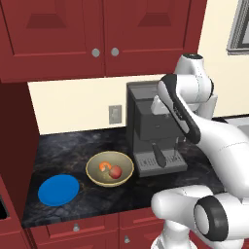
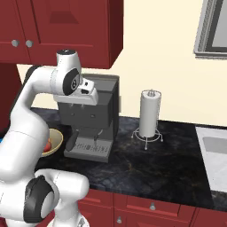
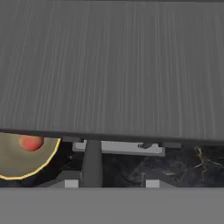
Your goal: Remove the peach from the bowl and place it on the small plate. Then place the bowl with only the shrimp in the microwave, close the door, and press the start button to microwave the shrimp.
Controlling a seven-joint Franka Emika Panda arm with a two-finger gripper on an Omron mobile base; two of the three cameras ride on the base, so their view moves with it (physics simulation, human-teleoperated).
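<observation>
The claw (image 3: 109, 183) hangs over the coffee machine (image 1: 151, 131), fingers apart, gripping nothing. The peach (image 1: 115, 171) and shrimp (image 1: 103, 167) lie in the bowl (image 1: 110, 168) on the table (image 1: 58, 151), beside the plate (image 1: 58, 189).

Right ahead of the gripper (image 3: 108, 183), the grey coffee machine's top (image 3: 112, 65) spreads wide across the view. Its drip tray (image 3: 118, 147) sits just past the fingertips (image 3: 71, 183), with a dark handle (image 3: 92, 162) running between them. Off left of the pincer, the bowl (image 3: 17, 164) peeks out, the peach (image 3: 30, 142) inside. Dark marbled counter (image 3: 192, 164) lies to the right.
</observation>
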